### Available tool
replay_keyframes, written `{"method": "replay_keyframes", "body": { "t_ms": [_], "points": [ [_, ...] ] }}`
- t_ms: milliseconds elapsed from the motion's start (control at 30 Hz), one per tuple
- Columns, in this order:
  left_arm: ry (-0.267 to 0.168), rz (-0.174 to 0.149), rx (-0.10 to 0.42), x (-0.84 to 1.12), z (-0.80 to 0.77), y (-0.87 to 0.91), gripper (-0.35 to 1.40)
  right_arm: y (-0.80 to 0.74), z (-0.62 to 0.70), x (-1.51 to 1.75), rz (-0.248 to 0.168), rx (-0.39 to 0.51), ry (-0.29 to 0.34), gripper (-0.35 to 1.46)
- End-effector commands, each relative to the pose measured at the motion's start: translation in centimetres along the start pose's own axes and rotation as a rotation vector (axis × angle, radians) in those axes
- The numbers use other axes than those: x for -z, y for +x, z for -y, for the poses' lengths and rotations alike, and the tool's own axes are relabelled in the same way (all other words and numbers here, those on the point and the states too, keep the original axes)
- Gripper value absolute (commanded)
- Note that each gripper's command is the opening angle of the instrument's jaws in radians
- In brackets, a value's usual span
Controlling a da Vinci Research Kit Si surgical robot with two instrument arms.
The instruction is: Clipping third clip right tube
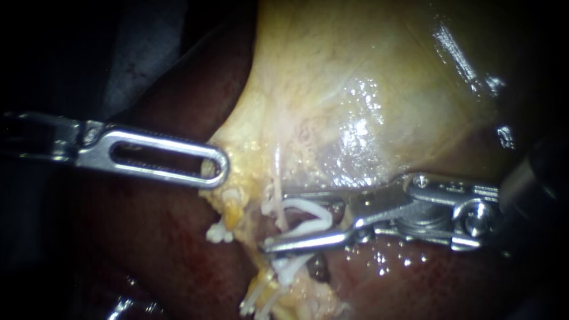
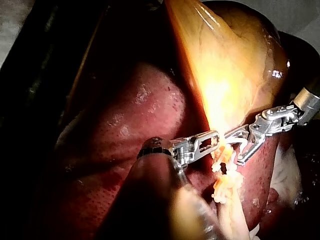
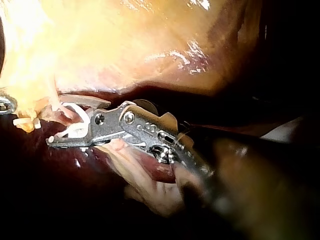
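Note:
My right instrument (image 1: 275,220) comes in from the right, its two jaws standing apart with a white clip (image 1: 311,214) held between them. The jaws straddle a thin pale tube (image 1: 277,178) that runs down from the gallbladder (image 1: 355,89). Another white clip (image 1: 285,269) sits on the same strand just below the lower jaw. My left instrument (image 1: 213,170), with a slotted jaw, is shut on the yellow edge of the gallbladder. The right wrist view shows the clip (image 3: 75,127) inside my right instrument's jaws (image 3: 55,119).
Dark red liver (image 1: 178,266) lies below and around the tubes. A white clip (image 1: 218,233) sits on a yellow stub to the left, and more white clip ends (image 1: 252,305) show lower down. In the left wrist view both instruments meet at the tubes.

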Motion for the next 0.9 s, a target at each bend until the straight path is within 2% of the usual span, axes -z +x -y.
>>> {"method": "replay_keyframes", "body": {
  "t_ms": [33,200,667,767,833,900],
  "points": [
    [0.0,0.0,0.0,0.0,0.0,0.0,-0.35,0.02,0.0,0.01,0.0,0.0,0.0,0.51],
    [0.0,0.0,-0.001,0.0,-0.02,0.01,-0.35,0.07,0.0,0.01,-0.001,-0.003,0.0,0.49],
    [-0.001,0.001,-0.001,-0.01,-0.02,0.01,-0.35,0.05,-0.03,0.02,-0.002,-0.026,0.001,0.39],
    [-0.001,0.001,-0.001,-0.01,-0.02,0.01,-0.35,0.05,-0.04,0.03,-0.002,-0.037,0.004,0.3],
    [-0.001,0.001,-0.001,-0.01,-0.02,0.01,-0.35,0.04,-0.05,0.06,-0.009,-0.043,-0.007,0.18],
    [-0.001,0.001,-0.001,-0.02,-0.02,0.01,-0.35,0.03,-0.07,0.11,-0.015,-0.048,-0.016,-0.03]
  ]
}}
